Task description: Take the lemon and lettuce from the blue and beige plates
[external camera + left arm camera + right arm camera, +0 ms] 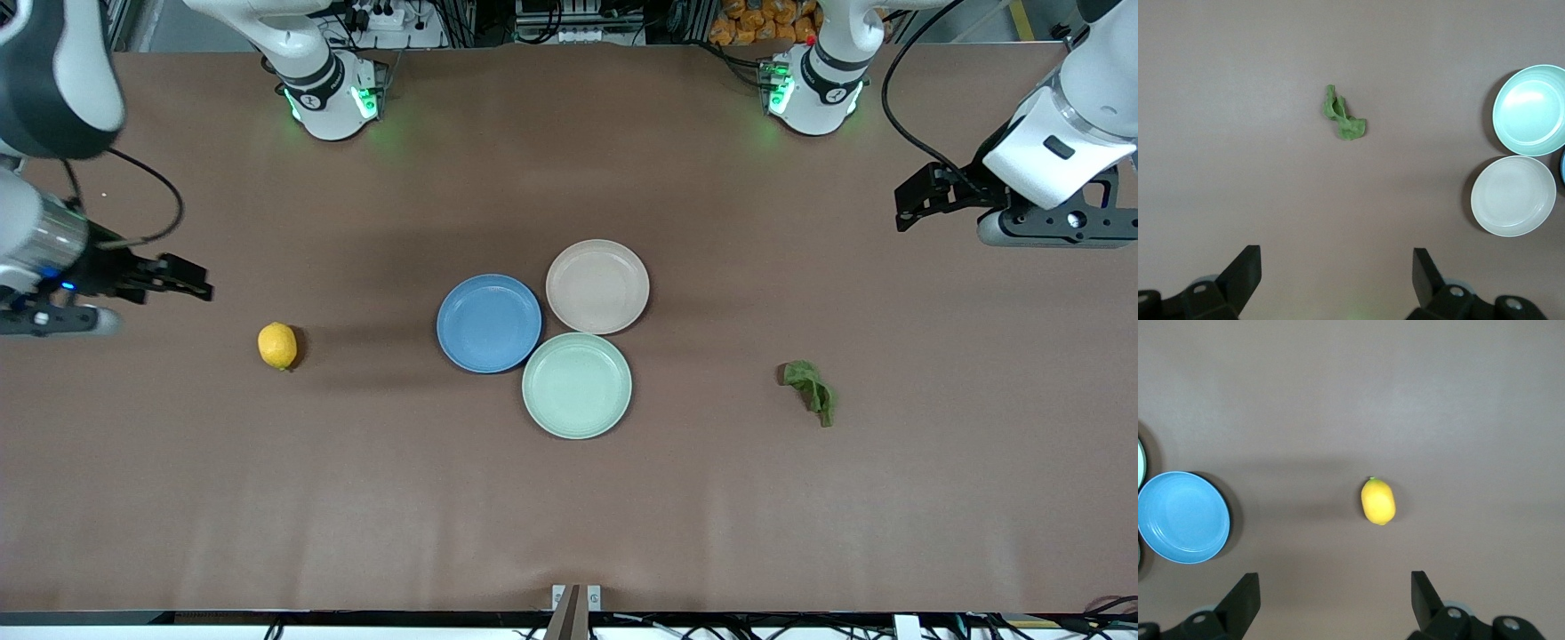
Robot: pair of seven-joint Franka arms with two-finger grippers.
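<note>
A yellow lemon (277,346) (1378,501) lies on the bare table toward the right arm's end, apart from the empty blue plate (489,323) (1183,517). A crumpled green lettuce leaf (809,389) (1343,120) lies on the table toward the left arm's end, well away from the empty beige plate (597,286) (1513,195). My right gripper (203,280) (1335,583) hangs open over the table near the lemon, holding nothing. Over the table at its own end, my left gripper (907,206) (1337,260) is open too, with the lettuce some way off from it.
An empty pale green plate (577,385) (1531,109) touches the blue and beige plates, nearest the front camera of the three. The brown table top (569,507) spreads wide around the plates. Both arm bases (333,93) stand along the table's edge.
</note>
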